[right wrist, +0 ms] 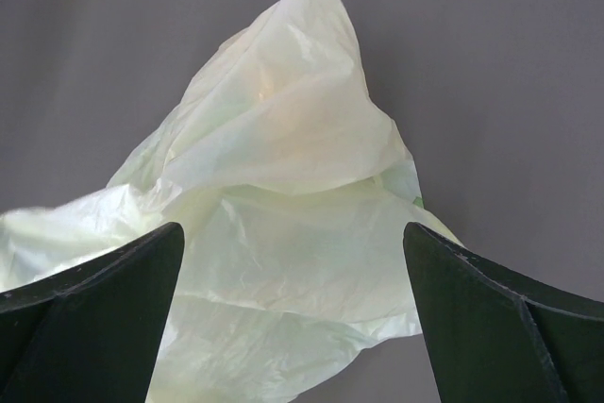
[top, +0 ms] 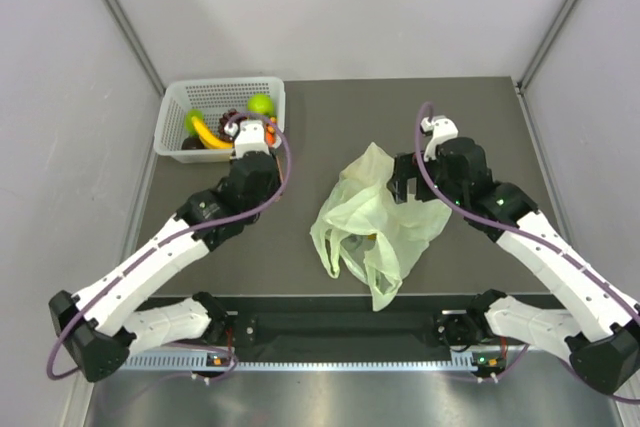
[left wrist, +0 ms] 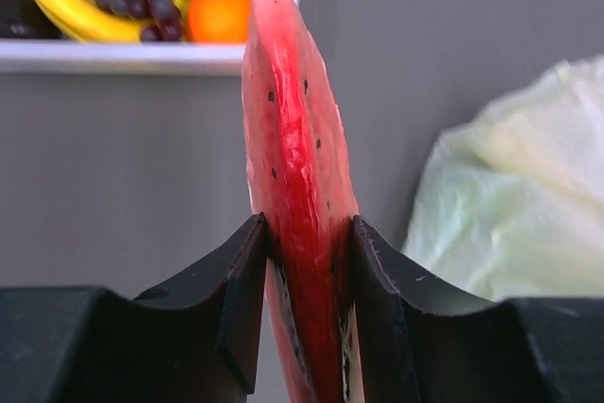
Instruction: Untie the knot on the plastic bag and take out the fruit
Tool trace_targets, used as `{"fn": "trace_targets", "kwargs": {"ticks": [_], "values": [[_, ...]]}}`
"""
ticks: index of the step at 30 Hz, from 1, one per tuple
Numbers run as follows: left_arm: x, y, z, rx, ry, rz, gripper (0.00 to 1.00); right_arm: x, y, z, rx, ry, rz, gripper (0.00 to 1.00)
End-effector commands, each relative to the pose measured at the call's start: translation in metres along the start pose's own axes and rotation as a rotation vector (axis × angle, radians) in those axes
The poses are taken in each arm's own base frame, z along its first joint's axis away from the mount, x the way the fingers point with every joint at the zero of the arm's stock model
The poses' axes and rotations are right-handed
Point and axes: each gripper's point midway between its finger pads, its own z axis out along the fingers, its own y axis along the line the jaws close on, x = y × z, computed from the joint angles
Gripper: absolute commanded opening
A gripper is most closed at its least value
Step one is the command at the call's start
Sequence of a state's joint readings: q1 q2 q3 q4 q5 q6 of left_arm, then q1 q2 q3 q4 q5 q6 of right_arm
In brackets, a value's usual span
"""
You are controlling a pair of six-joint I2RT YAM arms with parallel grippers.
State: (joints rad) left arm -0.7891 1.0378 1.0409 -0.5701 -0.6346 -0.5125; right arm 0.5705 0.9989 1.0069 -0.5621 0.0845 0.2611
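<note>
Left gripper point(left wrist: 307, 261) is pinching a red wedge point(left wrist: 297, 139) upright, just short of the basket point(top: 222, 85) at far left. Right gripper point(right wrist: 293, 261) is hovering spread over the bag point(right wrist: 283, 186), mid-table. The bag is looking limp, light and slippery, so a bunched fold is probably the best hold.

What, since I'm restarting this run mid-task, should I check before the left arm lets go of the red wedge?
1. Left gripper clamped on red wedge: ok.
2. Wedge over white basket: cannot tell; the rim appears ahead of it.
3. Right gripper open: ok.
4. Right gripper touching plastic bag: cannot tell.
5. Plastic bag emptied: no.
</note>
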Motion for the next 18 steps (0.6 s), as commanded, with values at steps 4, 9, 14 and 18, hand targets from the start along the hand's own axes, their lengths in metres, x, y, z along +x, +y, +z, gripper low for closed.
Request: {"fn": "trace_targets", "kwargs": {"ticks": [4, 9, 14, 18], "values": [[-0.073, 0.022, 0.075, 0.018, -0.153, -0.051, 0.00, -0.020, 0.006, 0.004, -0.043, -0.060, -0.020, 1.00], [-0.081, 0.056, 0.145, -0.058, -0.124, -0.048, 0.00, -0.021, 0.001, 0.009, -0.018, -0.065, -0.054, 1.00], [-0.071, 0.082, 0.203, -0.069, -0.065, -0.056, 0.00, -0.033, -0.002, 0.008, 0.005, -0.104, -0.045, 1.00], [-0.061, 0.094, 0.229, -0.078, -0.031, -0.035, 0.00, -0.041, -0.005, 0.002, 0.018, -0.143, -0.046, 1.00]]}}
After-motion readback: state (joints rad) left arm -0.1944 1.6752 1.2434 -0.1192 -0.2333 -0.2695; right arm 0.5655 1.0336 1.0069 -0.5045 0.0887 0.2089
